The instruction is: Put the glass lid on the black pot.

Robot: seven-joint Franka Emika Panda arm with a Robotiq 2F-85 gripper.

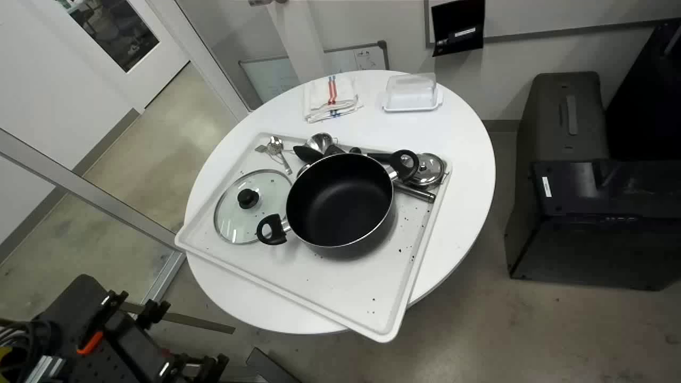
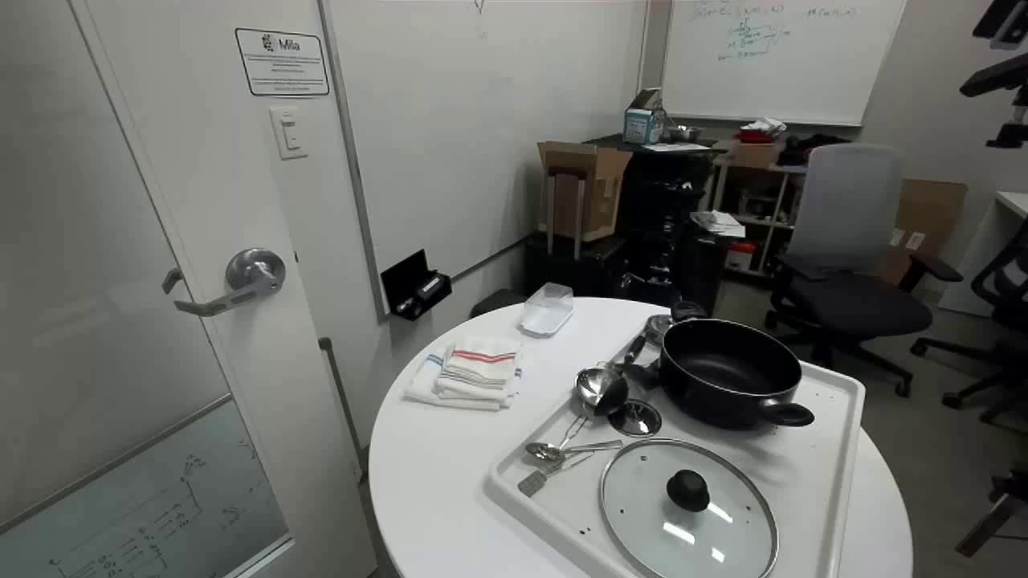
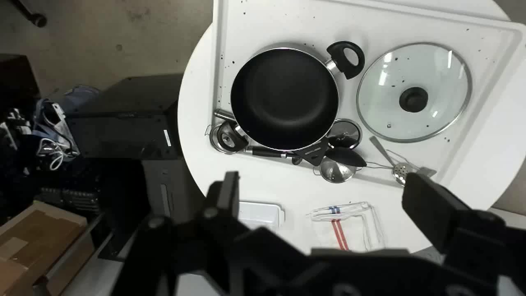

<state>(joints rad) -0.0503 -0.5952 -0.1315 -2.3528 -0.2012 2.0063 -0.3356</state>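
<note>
my black gripper (image 3: pixel 321 188): jaws wide apart, nothing between them. the metal-rimmed, round clear-glass lid (image 2: pixel 689 526) lies on the white rectangular tray (image 1: pixel 340 284), just beside the round black pot (image 3: pixel 285 98), which stands uncovered. estimate: lid stiff, moderately heavy, glass slippery and breakable. i'd pinch its rounded black centre knob (image 3: pixel 413 100) squarely from above; the smooth edge would probably slip away.

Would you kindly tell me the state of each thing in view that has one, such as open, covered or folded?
Gripper: open, holding nothing
Black pot: upright, uncovered, nothing seen inside
Glass lid: lying knob up, not on the black pot
White tray: dark-speckled
Cloths: folded
White dish: under a clear cover
Cardboard box: top flaps open
</note>
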